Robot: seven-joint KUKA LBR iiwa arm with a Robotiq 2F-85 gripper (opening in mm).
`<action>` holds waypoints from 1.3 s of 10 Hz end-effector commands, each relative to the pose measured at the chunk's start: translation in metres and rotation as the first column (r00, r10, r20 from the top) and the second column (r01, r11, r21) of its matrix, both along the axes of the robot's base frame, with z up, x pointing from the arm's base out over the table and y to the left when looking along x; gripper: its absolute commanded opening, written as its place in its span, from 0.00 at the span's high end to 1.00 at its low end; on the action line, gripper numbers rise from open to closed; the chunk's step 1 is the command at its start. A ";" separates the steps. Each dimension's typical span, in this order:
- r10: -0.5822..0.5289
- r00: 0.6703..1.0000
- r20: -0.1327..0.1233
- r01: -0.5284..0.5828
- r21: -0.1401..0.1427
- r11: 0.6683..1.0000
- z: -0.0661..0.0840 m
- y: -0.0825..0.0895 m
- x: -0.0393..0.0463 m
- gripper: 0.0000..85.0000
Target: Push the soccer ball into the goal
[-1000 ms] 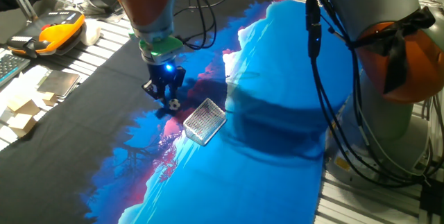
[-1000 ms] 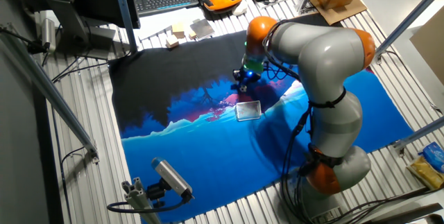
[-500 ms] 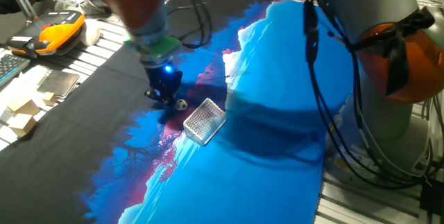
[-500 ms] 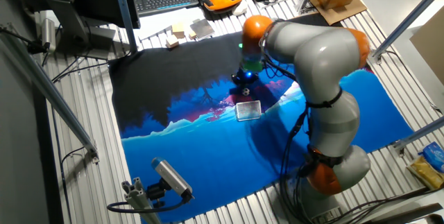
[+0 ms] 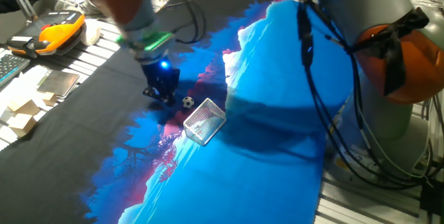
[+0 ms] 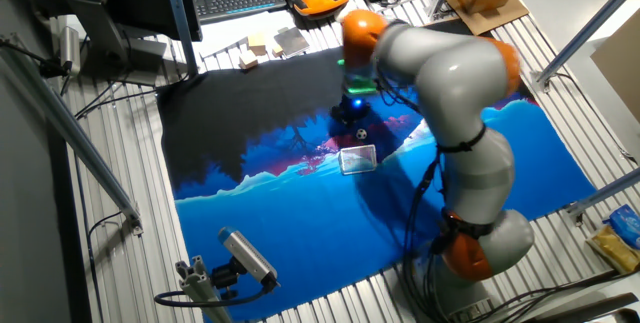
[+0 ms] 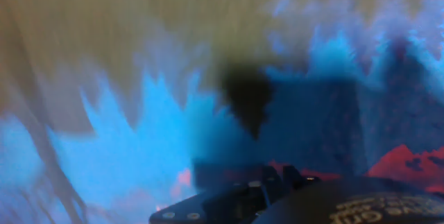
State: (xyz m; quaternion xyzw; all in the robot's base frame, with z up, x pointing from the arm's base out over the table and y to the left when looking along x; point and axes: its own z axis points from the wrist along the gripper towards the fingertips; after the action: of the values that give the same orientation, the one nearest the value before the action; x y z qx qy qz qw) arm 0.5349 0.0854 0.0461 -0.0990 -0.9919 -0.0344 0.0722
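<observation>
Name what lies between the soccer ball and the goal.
Nothing: in one fixed view, only bare blue cloth separates the soccer ball from the goal.

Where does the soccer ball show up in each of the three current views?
One fixed view: the soccer ball lies left of centre, just above the goal and right of the gripper.
The other fixed view: the ball is a speck above the goal.
Hand view: not in it.
Shared landmark: the goal.
</observation>
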 end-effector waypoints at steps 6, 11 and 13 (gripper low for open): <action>-0.124 0.988 0.093 0.132 -0.075 0.988 0.008 -0.025 0.0003 0.60; -0.145 0.982 0.124 0.154 -0.064 0.986 -0.002 -0.042 0.0066 0.60; -0.157 0.979 0.132 0.167 -0.067 0.984 -0.009 -0.042 -0.0013 0.60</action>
State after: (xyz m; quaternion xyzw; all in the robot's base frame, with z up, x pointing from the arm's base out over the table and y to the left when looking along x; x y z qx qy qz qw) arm 0.5331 0.0434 0.0370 -0.1803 -0.9836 -0.0077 0.0025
